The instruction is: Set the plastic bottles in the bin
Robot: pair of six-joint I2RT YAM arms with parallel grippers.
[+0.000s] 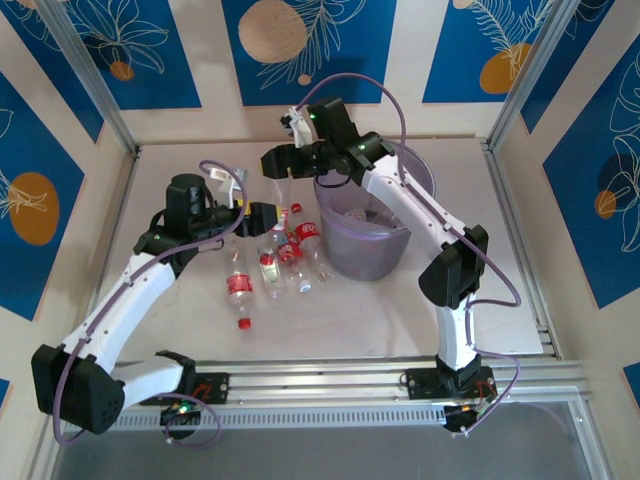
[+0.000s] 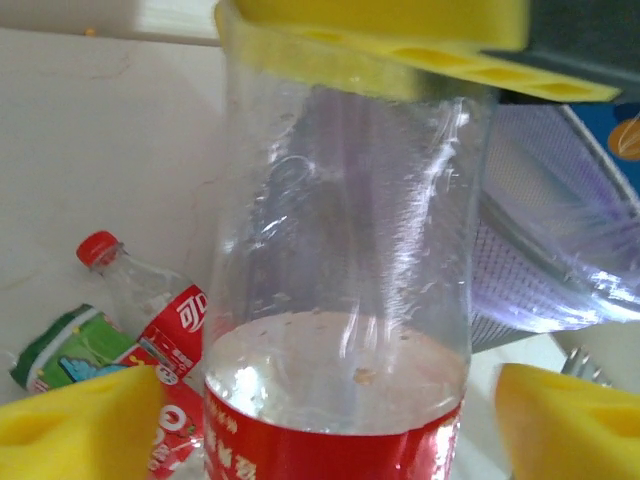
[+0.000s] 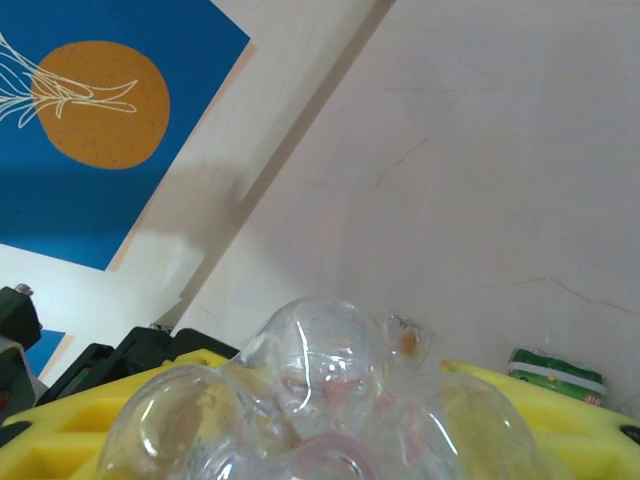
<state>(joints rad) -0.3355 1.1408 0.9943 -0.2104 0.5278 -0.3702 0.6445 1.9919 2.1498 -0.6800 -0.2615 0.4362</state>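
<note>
A clear plastic bottle (image 2: 340,250) with a red label stands between the two arms. My left gripper (image 2: 325,425) is open around its labelled end, and both yellow pads (image 2: 85,425) stand a little off its sides. My right gripper (image 3: 330,445) is shut on the bottle's lumpy clear base (image 3: 320,390); one of its yellow fingers (image 2: 400,45) crosses the far end in the left wrist view. From above, the left gripper (image 1: 272,213) and right gripper (image 1: 280,160) meet just left of the pale-purple bin (image 1: 335,228). Several more bottles (image 1: 239,286) lie on the table.
Among the bottles lying left of the bin is a green-labelled one (image 1: 268,264) and a red-capped one (image 2: 140,300). The red caps (image 1: 243,323) in sight are on their bottles. The bin's wall (image 2: 545,250) is close on the right of the left gripper. Enclosure walls ring the table.
</note>
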